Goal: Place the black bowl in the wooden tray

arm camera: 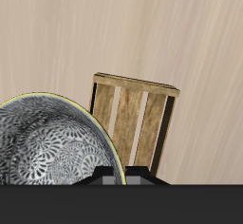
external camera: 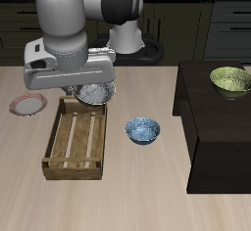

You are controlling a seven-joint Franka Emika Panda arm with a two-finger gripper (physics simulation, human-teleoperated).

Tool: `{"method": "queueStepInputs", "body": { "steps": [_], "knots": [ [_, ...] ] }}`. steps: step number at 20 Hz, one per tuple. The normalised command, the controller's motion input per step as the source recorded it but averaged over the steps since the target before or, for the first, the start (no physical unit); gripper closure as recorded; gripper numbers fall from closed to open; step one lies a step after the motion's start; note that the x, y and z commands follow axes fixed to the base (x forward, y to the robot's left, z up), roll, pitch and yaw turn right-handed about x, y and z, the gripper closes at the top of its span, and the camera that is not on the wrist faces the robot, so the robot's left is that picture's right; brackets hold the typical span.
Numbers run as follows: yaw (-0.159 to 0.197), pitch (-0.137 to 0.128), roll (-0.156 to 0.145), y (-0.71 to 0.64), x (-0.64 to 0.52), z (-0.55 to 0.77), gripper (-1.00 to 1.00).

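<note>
The wooden tray (external camera: pixel 75 142) is light brown wood with rough-looking slats. The black bowl (arm camera: pixel 47 147) is shiny inside, with grey and white speckles. The worktop (external camera: pixel 137 191) looks like pale, smooth wood. The blue bowl (external camera: pixel 142 129) looks glossy too.

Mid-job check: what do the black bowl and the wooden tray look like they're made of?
The black bowl looks like glazed ceramic, judging by its glossy grey-white speckled inside and thin pale rim, though the render leaves that open. The wooden tray looks like unfinished light-brown wood: matte slats with visible grain and gaps between them.
</note>
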Motion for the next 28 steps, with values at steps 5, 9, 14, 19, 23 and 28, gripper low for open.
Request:
{"method": "queueStepInputs", "body": {
  "steps": [5, 9, 14, 19, 23, 28],
  "knots": [
    [-0.022, -0.013, -0.04, -0.35, -0.22, -0.04, 1.0],
    [-0.014, 0.001, -0.021, -0.12, -0.13, -0.07, 1.0],
    [0.004, -0.015, 0.007, -0.03, -0.18, -0.1, 1.0],
    [0.006, 0.002, 0.027, 0.05, -0.01, -0.15, 1.0],
    [0.022, 0.042, 0.014, 0.08, 0.05, -0.32, 1.0],
    [0.009, 0.004, -0.004, 0.0, 0.05, -0.13, 1.0]
  ]
}}
